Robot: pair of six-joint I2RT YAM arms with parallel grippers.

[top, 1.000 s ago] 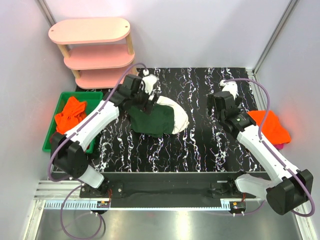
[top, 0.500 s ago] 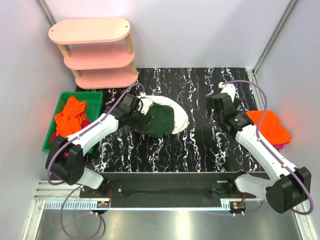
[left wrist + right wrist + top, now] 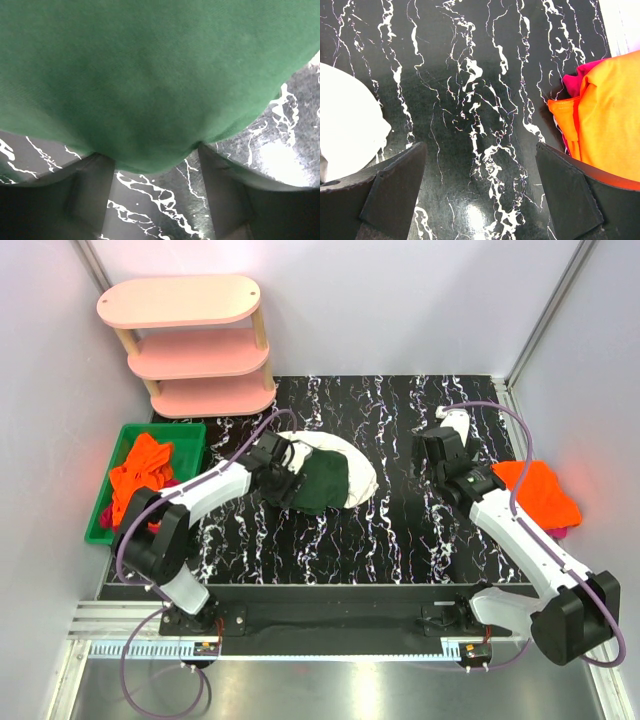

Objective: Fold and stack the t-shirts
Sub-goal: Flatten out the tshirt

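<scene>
Table of black marble pattern, with a crumpled white, green-sleeved t-shirt at its centre. Left gripper has parted fingers, green cloth sagging between them. Right gripper gapes wide and empty near the orange t-shirt.

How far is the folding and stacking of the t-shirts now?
Done: an orange t-shirt looks folded, on a magenta one, at the right edge of the table. In hand: the white and green t-shirt is bunched mid-table, left pincer open at its green cloth; right pincer open, empty. Left: fold it, stack it, then the orange shirts in the green bin.
</scene>
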